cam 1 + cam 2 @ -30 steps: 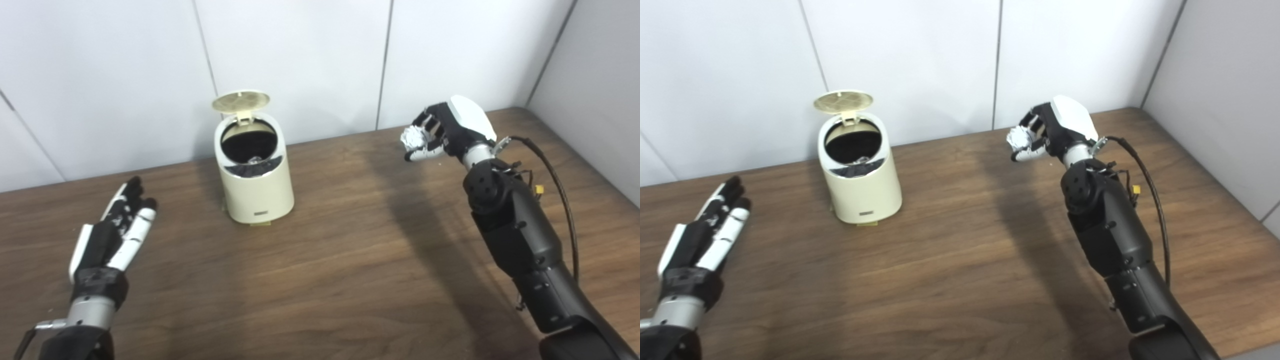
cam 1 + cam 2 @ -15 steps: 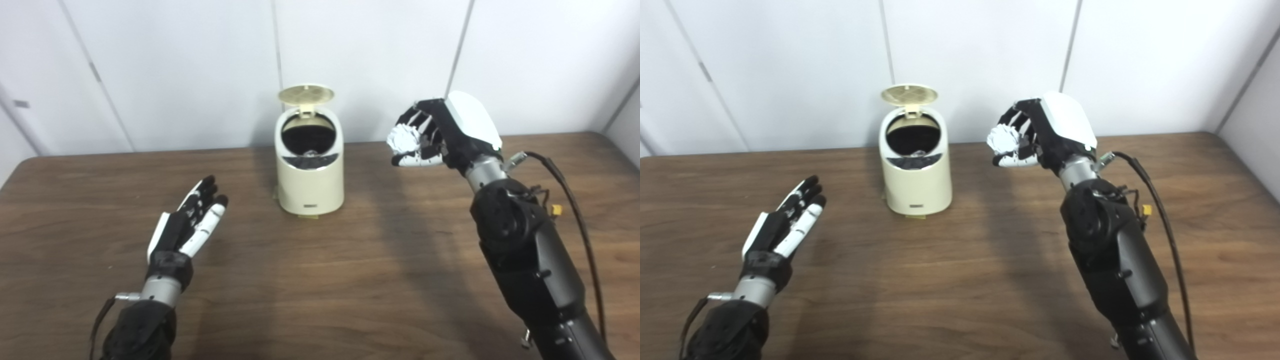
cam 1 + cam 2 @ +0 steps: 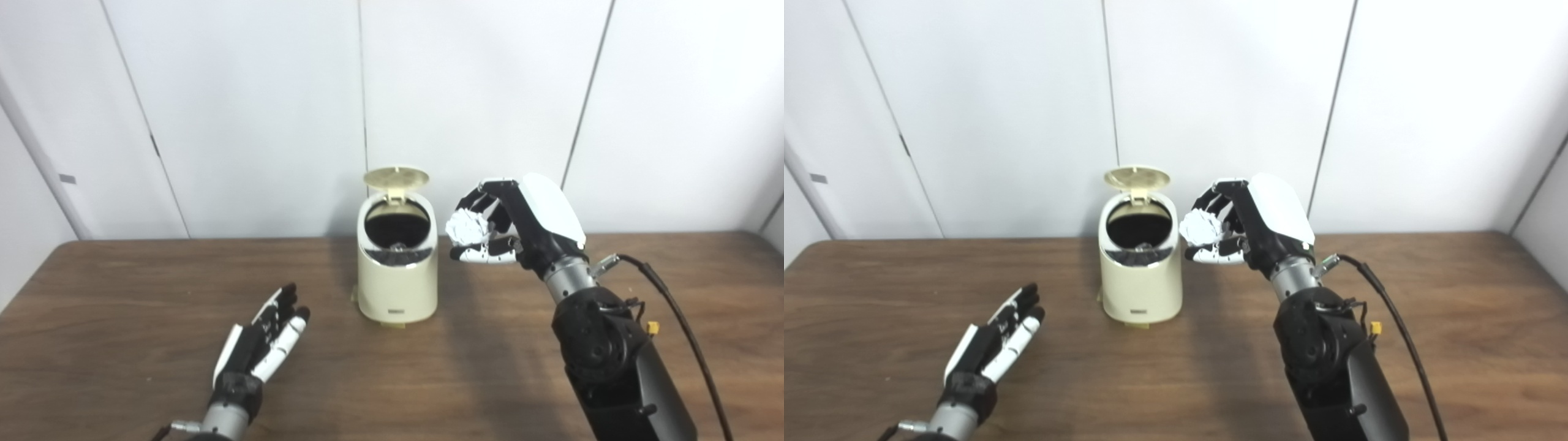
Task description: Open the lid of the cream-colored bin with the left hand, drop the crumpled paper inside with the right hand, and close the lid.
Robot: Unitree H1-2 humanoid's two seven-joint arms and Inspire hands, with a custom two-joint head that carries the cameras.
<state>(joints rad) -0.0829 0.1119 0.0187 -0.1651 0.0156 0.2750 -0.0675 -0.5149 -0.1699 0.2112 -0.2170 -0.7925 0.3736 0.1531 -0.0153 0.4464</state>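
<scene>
Left eye view: bin [image 3: 398, 288] upright, lid [image 3: 395, 177] raised; right hand [image 3: 514, 226] clutching paper [image 3: 463, 227].

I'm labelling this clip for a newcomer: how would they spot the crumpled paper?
Find the cream-colored bin at the back of the wooden table, lid up. Right of its opening, the raised right hand clutches the crumpled paper, a small wrinkled white ball.

It looked like a bare test room: plain white wall panels [image 3: 478, 92] behind a wood-grain desk [image 3: 429, 380].
</scene>
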